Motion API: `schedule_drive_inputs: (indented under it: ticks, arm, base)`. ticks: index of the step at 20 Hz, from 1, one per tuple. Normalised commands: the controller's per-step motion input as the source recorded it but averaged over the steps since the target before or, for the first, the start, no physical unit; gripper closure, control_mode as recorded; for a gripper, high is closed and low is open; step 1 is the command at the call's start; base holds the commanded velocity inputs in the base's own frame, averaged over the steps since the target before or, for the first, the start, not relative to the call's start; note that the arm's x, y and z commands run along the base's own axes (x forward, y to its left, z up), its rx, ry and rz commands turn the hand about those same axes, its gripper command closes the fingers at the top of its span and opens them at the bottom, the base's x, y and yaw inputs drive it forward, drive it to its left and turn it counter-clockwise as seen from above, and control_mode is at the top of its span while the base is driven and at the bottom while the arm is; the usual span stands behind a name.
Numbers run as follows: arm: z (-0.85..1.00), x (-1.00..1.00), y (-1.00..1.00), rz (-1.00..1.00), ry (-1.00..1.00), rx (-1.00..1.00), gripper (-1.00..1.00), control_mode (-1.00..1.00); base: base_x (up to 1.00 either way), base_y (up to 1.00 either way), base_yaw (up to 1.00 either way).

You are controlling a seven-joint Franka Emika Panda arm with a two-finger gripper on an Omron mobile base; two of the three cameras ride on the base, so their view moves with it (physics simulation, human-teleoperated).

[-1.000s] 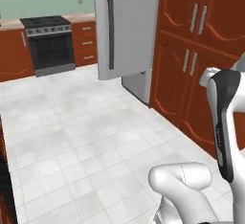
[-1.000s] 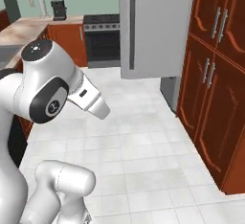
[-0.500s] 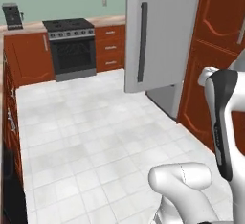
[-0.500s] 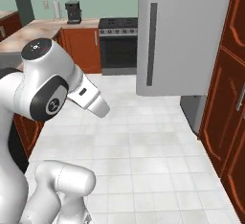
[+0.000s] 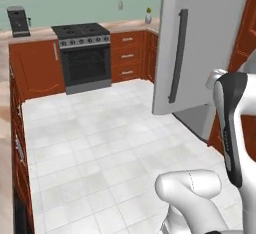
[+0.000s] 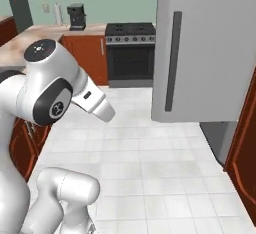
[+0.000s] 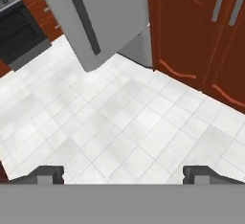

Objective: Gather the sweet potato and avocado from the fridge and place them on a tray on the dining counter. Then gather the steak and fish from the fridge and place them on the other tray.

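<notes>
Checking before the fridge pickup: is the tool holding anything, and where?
Nothing is held. The tool is open over bare floor tiles.

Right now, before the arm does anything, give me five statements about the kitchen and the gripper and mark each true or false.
1. The fridge has a long dark vertical handle. True.
2. The gripper is clamped on a sweet potato. False: its fingers stand wide apart over bare white floor tiles and hold nothing.
3. A black stove sits between red-brown cabinets against the back wall. True.
4. The coffee machine stands on the floor beside the fridge. False: it stands on the counter to the left of the stove.
5. The floor is dark wood. False: it is pale tile.
</notes>
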Motion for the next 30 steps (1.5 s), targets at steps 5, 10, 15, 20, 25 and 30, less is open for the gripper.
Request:
schedule_drive_inputs:
  ticks: [5,10,15,20,25,30]
  arm:
    - [0.0,0.0,0.0,0.0,0.0,0.0,-1.0,1.0]
    - [0.0,0.0,0.0,0.0,0.0,0.0,-1.0,1.0]
    - [0.0,0.0,0.0,0.0,0.0,0.0,-1.0,1.0]
    - [0.0,0.0,0.0,0.0,0.0,0.0,-1.0,1.0]
    - [0.0,0.0,0.0,0.0,0.0,0.0,-1.0,1.0]
    - [0.0,0.0,0.0,0.0,0.0,0.0,-1.0,1.0]
  base:
    - [0.59,0.74,-0.07]
    - [0.93,0.39,-0.03]
    - [0.95,0.42,0.0]
    - [0.85,0.41,-0.03]
    - [0.83,0.19,-0.31]
    - [0.94,0.4,-0.43]
